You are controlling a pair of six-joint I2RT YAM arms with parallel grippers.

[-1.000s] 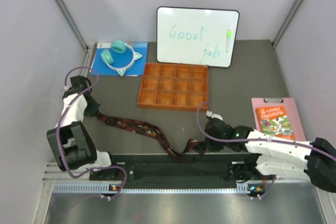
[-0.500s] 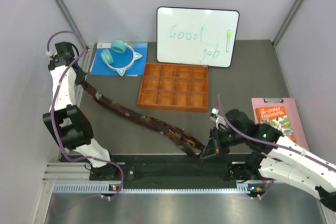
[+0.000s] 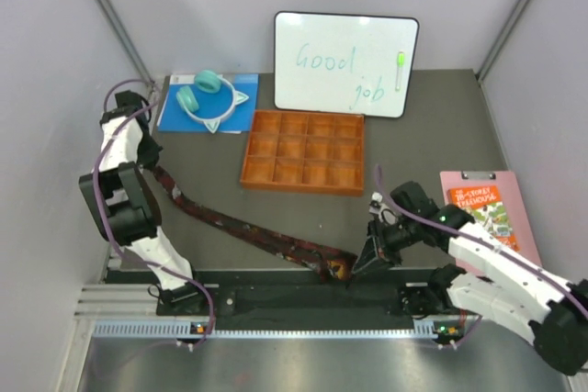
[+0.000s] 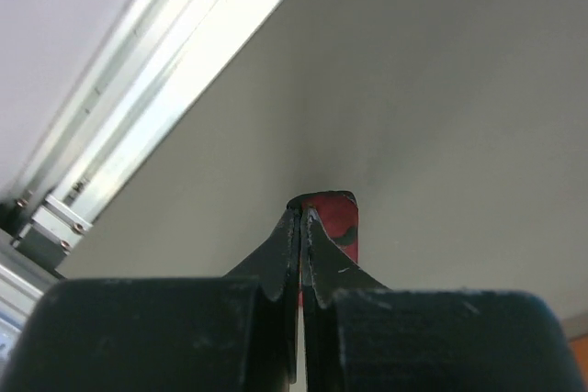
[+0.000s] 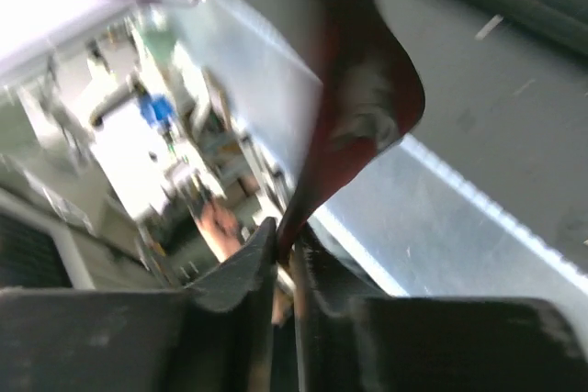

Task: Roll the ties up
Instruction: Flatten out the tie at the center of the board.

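Tie (image 3: 241, 225): one long, narrow strip of soft cloth, dark maroon-red with a black pattern. It is unrolled and drawn out slantwise across the table, from the far left to the near middle edge, and is rumpled at its right end.
Left gripper (image 4: 301, 227): black fingers pressed together on the tie's blunt end, with red-and-black cloth showing just past the tips.
Right gripper (image 5: 287, 243): dark fingers almost together, pinching a limp, curling fold of the tie.
Table (image 3: 413, 153): flat, matte dark grey.
Tray (image 3: 302, 188): rigid orange rectangle divided into a grid of square cells, beyond the tie and apart from it.
Whiteboard (image 3: 346, 63): glossy, with rounded corners and green handwriting, standing at the back.
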